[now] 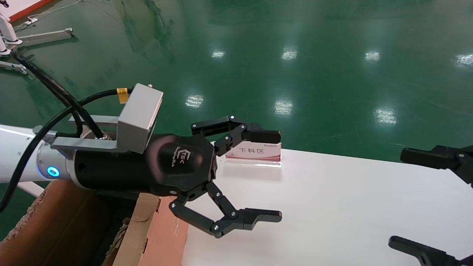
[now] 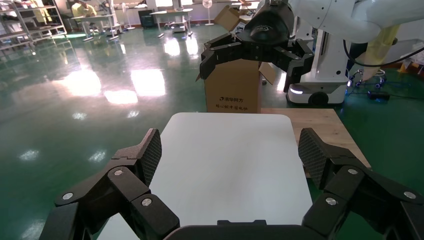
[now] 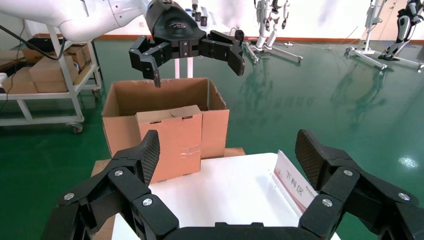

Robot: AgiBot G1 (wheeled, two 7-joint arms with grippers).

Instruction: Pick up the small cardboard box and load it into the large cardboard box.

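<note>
The small cardboard box (image 3: 170,145), smooth brown with a strip of clear tape, stands upright against the table side of the large cardboard box (image 3: 120,130). I cannot tell whether it is inside that wall. In the head view it shows (image 1: 164,232) beside the large box's ragged edge (image 1: 55,225). My left gripper (image 1: 279,175) is open and empty, hanging above the small box and the table's left end. It also shows in the right wrist view (image 3: 197,70). My right gripper (image 1: 397,198) is open and empty over the table's right side.
The white table (image 1: 332,207) carries a sign stand (image 1: 255,152) at its far edge. In the left wrist view a printed carton (image 2: 232,92) stands past the table's right end by a wooden board (image 2: 325,125). A shelf cart with boxes (image 3: 45,80) stands behind the large box.
</note>
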